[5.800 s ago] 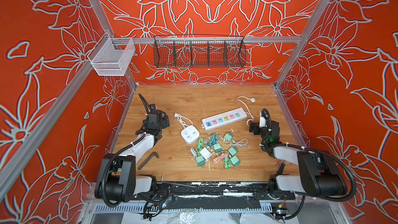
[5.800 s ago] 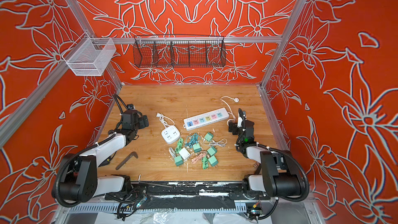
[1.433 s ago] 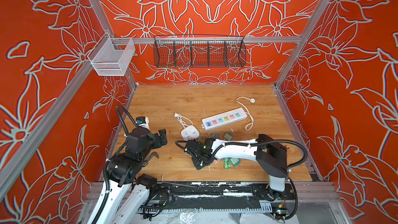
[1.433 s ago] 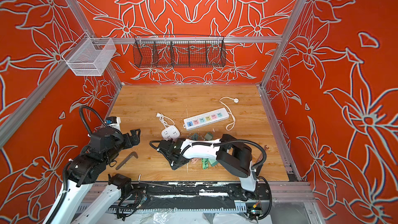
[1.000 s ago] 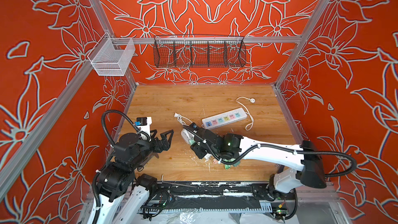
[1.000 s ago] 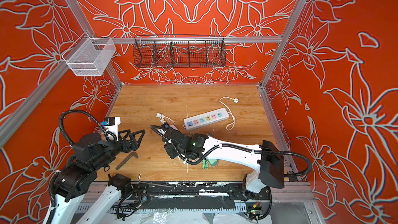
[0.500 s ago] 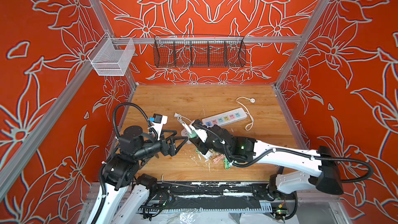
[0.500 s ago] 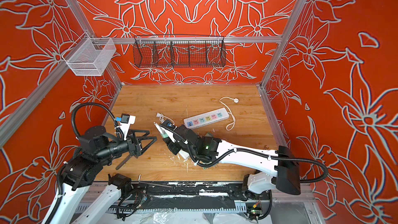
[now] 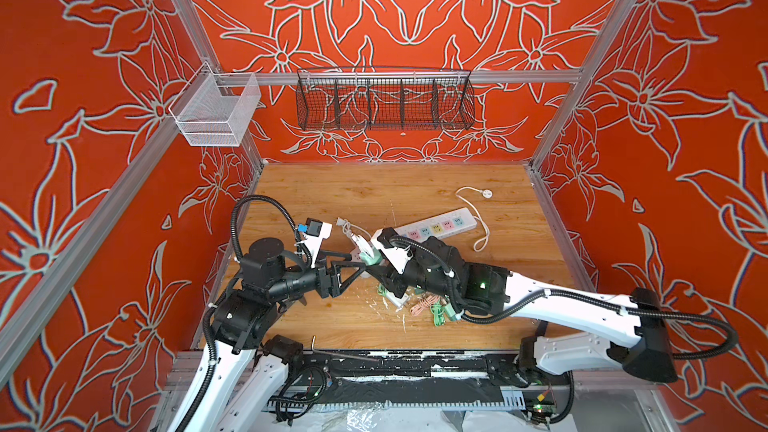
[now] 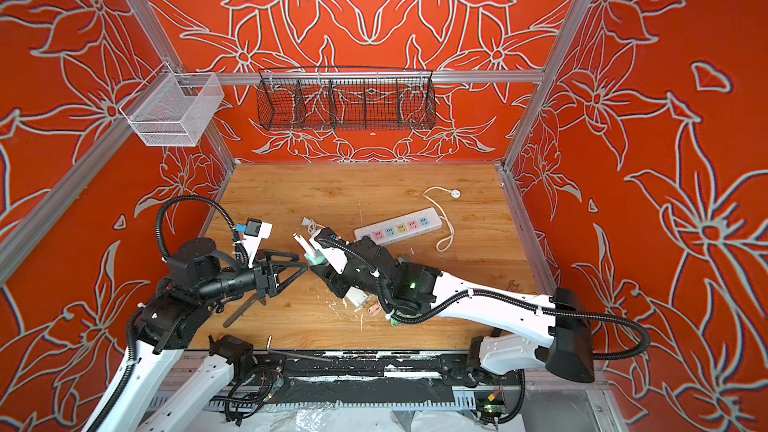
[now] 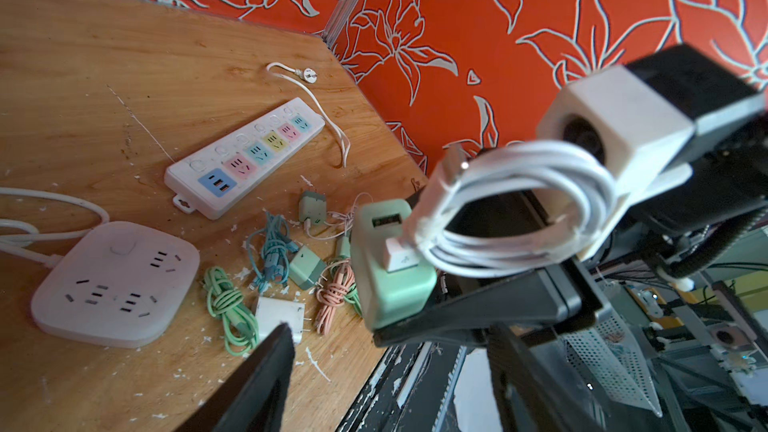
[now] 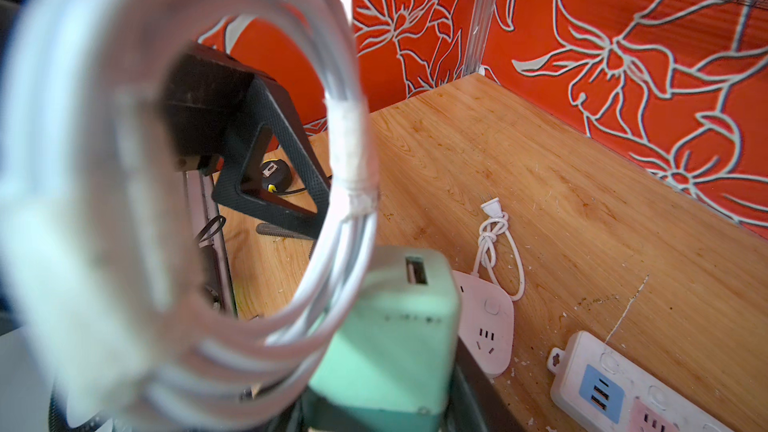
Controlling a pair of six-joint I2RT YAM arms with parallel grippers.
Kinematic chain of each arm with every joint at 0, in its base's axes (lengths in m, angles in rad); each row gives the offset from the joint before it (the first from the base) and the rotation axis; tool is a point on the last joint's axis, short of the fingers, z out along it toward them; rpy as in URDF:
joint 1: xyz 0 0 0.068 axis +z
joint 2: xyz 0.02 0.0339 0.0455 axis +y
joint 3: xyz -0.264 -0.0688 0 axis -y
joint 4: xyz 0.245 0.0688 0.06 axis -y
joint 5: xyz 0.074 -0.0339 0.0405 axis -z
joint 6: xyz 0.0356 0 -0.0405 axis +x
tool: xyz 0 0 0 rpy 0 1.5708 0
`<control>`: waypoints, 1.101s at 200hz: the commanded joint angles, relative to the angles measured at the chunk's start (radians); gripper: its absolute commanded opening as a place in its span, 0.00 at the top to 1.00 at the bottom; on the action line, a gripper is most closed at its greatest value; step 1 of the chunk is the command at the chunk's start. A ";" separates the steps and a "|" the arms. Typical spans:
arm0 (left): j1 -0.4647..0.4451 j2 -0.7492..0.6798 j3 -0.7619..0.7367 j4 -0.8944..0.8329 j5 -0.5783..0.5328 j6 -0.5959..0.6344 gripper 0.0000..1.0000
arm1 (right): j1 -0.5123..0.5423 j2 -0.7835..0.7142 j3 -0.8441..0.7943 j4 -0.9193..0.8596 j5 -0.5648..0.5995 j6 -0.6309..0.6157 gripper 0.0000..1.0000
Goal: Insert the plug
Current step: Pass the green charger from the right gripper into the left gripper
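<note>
Green charger (image 11: 390,268) w/ white cord (image 11: 519,209) stuck in it is up in the air over the table (image 9: 374,193). R claw (image 10: 321,264) is clamped on it. L claw (image 10: 304,270) is just beside it, jaws apart.

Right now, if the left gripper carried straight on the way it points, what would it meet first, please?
Most likely the mint-green USB charger block, with its coiled white cable, held by the right gripper directly ahead of the left gripper, though the depth between them is unclear.
</note>
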State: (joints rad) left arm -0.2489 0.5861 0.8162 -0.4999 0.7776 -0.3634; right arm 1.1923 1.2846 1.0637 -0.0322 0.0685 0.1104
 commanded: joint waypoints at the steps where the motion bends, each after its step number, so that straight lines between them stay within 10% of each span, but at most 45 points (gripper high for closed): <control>1: -0.004 0.022 0.005 0.032 0.028 0.005 0.30 | -0.001 -0.004 -0.004 0.041 -0.020 -0.026 0.60; 220: -0.007 0.160 0.058 -0.061 -0.030 0.090 0.61 | 0.088 0.066 0.047 0.064 0.217 -0.161 0.63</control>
State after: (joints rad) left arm -0.2508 0.7219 0.8570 -0.5339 0.7620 -0.3008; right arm 1.2629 1.3533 1.0821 -0.0231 0.2485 -0.0097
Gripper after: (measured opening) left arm 0.383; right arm 0.459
